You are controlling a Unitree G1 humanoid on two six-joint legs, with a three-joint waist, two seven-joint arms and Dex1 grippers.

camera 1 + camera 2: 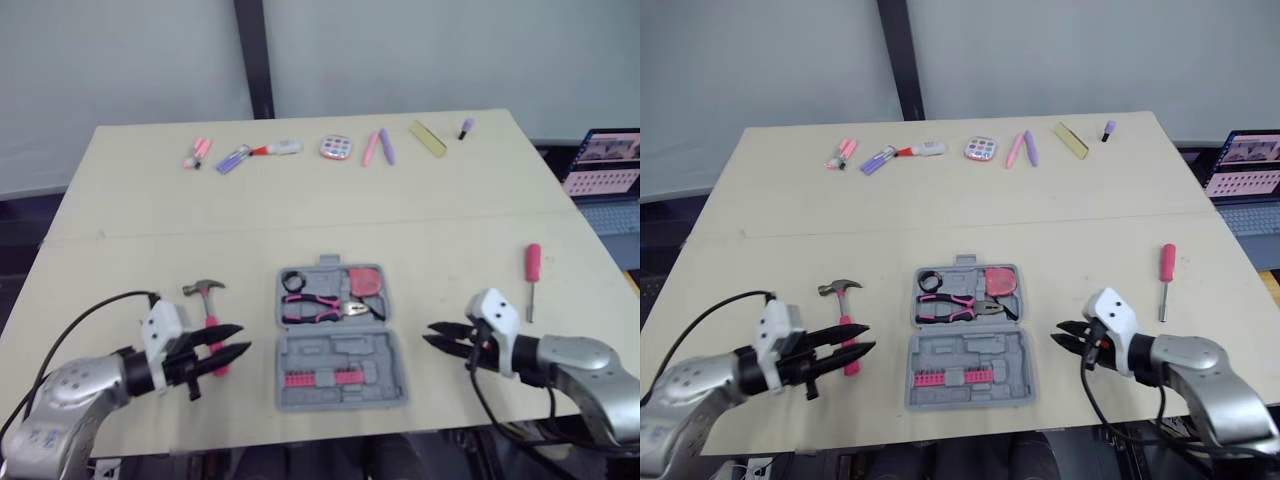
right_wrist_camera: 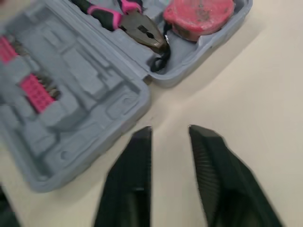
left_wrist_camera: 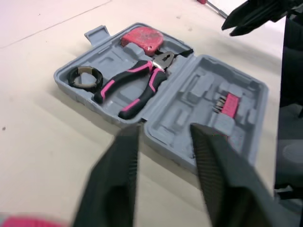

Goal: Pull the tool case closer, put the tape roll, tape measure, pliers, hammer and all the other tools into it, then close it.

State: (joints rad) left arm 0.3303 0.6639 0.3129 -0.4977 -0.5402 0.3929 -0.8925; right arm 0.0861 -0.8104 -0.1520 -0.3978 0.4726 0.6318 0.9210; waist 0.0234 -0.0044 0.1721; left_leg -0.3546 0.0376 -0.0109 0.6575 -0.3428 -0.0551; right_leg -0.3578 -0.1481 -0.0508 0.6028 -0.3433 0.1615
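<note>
Open tool case (image 1: 345, 352) at table centre, flanked by the left gripper (image 1: 245, 338) and the right gripper (image 1: 428, 333), both spread and empty.

One tape roll (image 1: 293, 281), one pair of pliers (image 1: 318, 307), one tape measure (image 1: 366, 281) and one pink bit holder (image 1: 312, 379) are seen inside. One hammer (image 1: 210, 318) is seen just left of the case, one screwdriver (image 1: 533, 270) well to its right.

A pale cream table (image 1: 300, 190) stands under even, soft light, a thin seam running across its top. Behind it a plain whitish wall (image 1: 120, 60) is split by a dark upright post (image 1: 255, 55). An open laptop (image 1: 605, 165) glows beside the table's right edge.
</note>
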